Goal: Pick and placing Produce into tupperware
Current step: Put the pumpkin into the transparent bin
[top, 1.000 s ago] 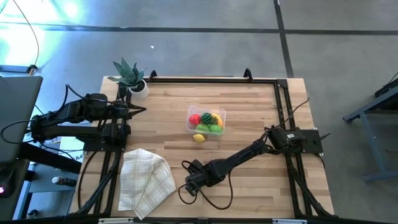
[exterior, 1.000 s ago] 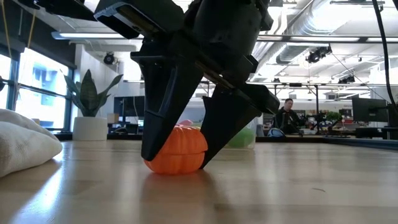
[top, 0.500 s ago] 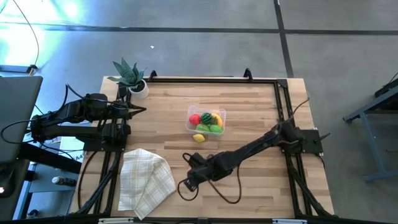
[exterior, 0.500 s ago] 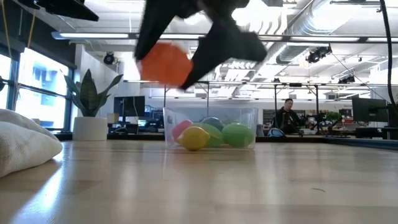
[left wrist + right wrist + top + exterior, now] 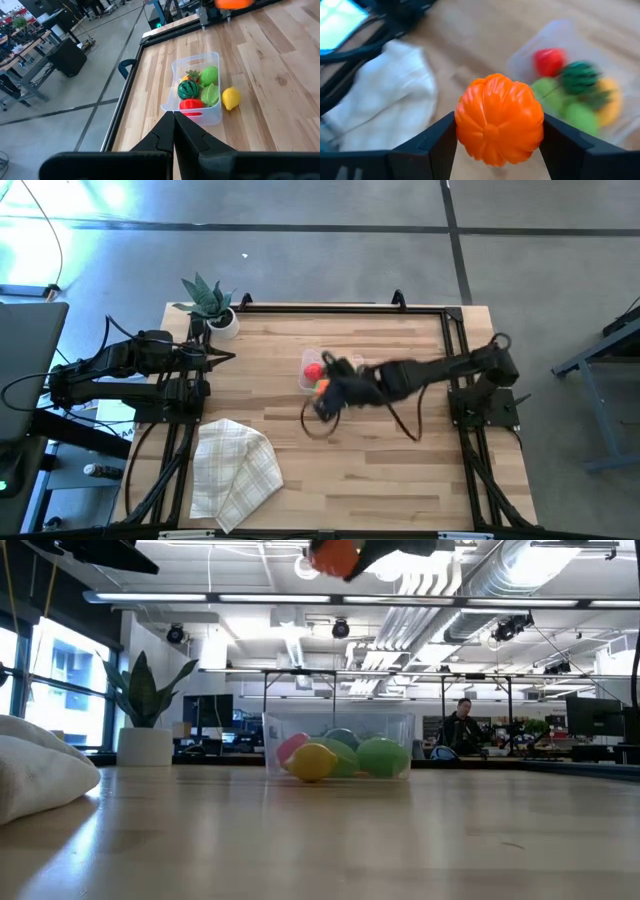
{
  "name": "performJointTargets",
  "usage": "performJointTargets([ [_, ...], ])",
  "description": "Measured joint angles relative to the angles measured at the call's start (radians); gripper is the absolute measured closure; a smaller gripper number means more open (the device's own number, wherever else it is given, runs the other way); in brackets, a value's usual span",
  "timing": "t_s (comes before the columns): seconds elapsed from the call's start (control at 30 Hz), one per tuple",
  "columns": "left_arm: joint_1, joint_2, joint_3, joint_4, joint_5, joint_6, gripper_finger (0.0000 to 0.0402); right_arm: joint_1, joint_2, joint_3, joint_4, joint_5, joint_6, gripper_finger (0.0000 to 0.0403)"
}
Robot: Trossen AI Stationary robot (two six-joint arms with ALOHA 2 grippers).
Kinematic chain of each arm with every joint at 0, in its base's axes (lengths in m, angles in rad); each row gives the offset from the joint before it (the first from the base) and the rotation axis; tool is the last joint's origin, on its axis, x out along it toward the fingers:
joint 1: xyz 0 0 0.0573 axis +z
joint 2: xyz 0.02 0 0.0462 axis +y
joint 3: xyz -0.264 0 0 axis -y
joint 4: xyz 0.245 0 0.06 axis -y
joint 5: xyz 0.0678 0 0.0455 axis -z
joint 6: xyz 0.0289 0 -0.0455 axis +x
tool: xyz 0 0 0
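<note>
On a wooden table (image 5: 400, 450), the right gripper (image 5: 497, 132) pinches an orange pumpkin (image 5: 498, 119) above the part-filled tupperware (image 5: 216, 107); a lemon (image 5: 230, 98) waits outside, left gripper (image 5: 174, 131) pressed together.

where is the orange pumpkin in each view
high view: pumpkin in the right gripper, at the tupperware's near edge.
low view: top edge, above the tupperware.
left wrist view: top edge, beyond the tupperware.
right wrist view: centre, between the fingers.
Shared landmark: the tupperware.
</note>
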Motion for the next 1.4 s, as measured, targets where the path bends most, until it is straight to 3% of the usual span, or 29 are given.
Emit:
performJointTargets([
  [0.2,0.000,0.000,0.000,0.000,0.000,0.000,0.0401,-0.173,0.009,0.000,-0.030,-0.058,-0.082,0.0176],
  [0.37,0.000,0.000,0.000,0.000,0.000,0.000,0.0401,-0.306,0.095,0.000,-0.012,-0.186,-0.117,0.0175],
  [0.53,0.000,0.000,0.000,0.000,0.000,0.000,0.0401,-0.377,0.196,0.000,0.001,-0.248,-0.118,0.0175],
  [0.73,0.000,0.000,0.000,0.000,0.000,0.000,0.0401,-0.398,0.298,0.000,0.073,-0.343,-0.114,0.0175],
  [1.4,0.000,0.000,0.000,0.000,0.000,0.000,0.0401,-0.354,0.381,0.000,0.094,-0.337,-0.113,0.0174],
])
